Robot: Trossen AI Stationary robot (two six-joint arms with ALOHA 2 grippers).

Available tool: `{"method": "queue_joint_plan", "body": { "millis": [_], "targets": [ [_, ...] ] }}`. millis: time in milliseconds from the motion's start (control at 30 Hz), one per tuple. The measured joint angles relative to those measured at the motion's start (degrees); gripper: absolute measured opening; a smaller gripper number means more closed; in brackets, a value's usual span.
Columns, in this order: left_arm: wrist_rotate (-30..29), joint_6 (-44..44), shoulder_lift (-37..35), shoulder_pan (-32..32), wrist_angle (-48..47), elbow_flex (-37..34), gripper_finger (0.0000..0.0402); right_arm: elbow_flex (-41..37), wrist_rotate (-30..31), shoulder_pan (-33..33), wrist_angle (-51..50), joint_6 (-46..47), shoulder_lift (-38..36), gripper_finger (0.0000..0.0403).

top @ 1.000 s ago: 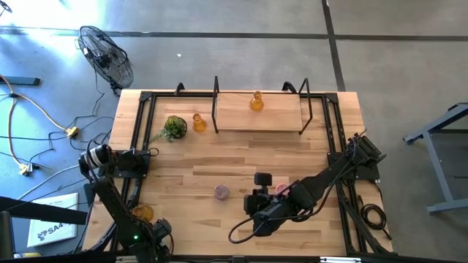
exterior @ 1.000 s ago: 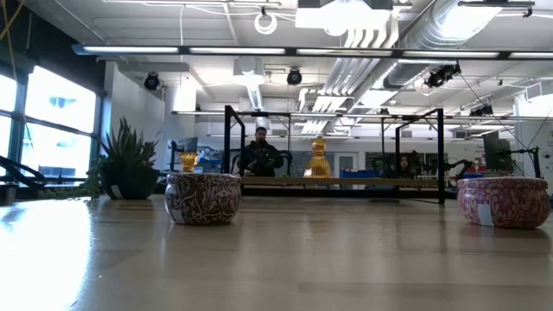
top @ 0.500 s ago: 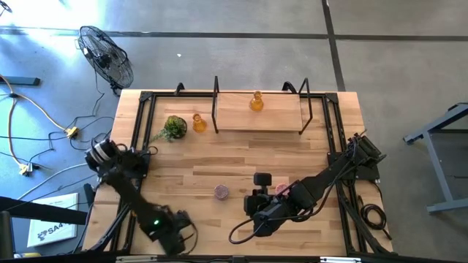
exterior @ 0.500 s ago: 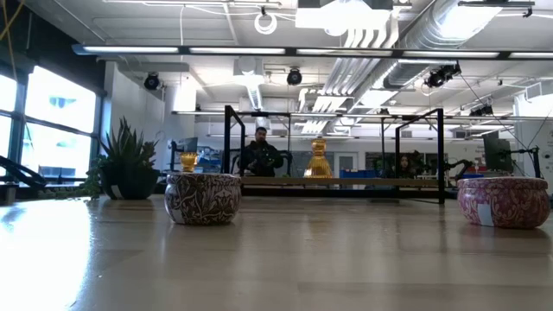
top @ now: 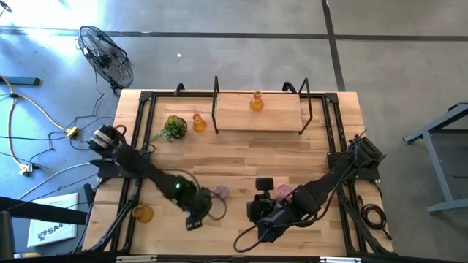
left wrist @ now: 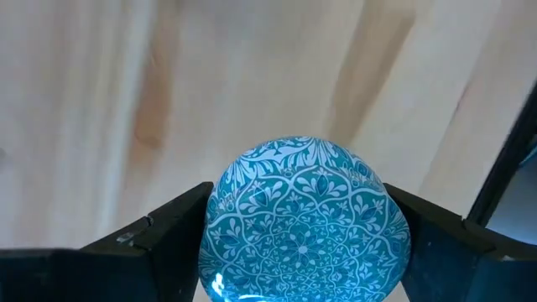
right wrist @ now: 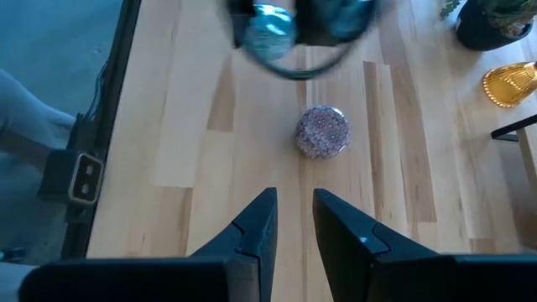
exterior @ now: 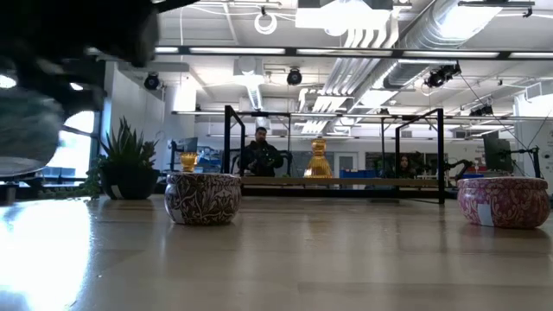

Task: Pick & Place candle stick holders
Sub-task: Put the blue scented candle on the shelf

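Left gripper (top: pixel 196 216) is out over the near-centre of the table (top: pixel 241 153), fingers (left wrist: pixel 159 239) clamped on either side of the pale blue round holder (left wrist: pixel 304 220); the left wrist view shows its patterned surface filling the gap between them, wood beneath. In the right wrist view the same holder is a blue blur under the left arm, just beyond the lilac one.

Right gripper (right wrist: pixel 292 220) sits near-right of centre, fingers close together with a narrow gap, nothing between them, pointed at the lilac round holder (top: pixel 221 191). Lilac stands on the table just right of the left gripper, apart from both grippers.

Pink round holder (top: pixel 282 190) is right of the lilac one, partly hidden by the right arm.

Amber holders: one on the far rack (top: pixel 257 117) shelf (top: pixel 256 101), one left of the rack beside the plant (top: pixel 173 128) (top: pixel 198 122), one at the near-left edge (top: pixel 142 213).

Low view: lilac left, pink right, both upright on the tabletop.
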Motion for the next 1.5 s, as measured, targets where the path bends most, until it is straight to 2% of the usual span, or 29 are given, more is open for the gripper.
{"method": "queue_joint_plan", "body": {
  "millis": [167,400,700,967,1167,1267,1500],
  "targets": [
    [3.28,10.90,-1.52,8.00,-0.37,2.17,0.0297,0.00,0.17,1.61,-1.70,2.25,0.00,0.0074],
    [6.97,26.81,-1.52,19.25,-5.66,9.79,0.0297,0.00,2.59,4.29,-5.10,7.84,0.00,0.0056],
    [7.23,45.90,-0.97,34.74,-19.03,26.92,0.0298,0.00,3.73,6.39,-7.01,11.57,0.00,0.0020],
    [9.26,57.32,-0.09,46.77,-22.31,38.01,0.0298,0.00,3.47,5.74,-7.34,12.64,0.00,0.0015],
    [8.68,61.91,6.93,53.42,-24.65,43.50,0.0298,0.00,0.97,3.90,-8.22,12.55,0.00,0.0018],
    [7.43,64.32,12.36,54.53,-25.27,47.21,0.0298,0.00,0.22,2.80,-9.57,12.52,0.00,0.0017],
    [0.43,65.15,22.71,54.44,-30.87,56.23,0.0298,0.00,0.07,1.05,-11.27,12.42,0.00,0.0018]
  ]
}}
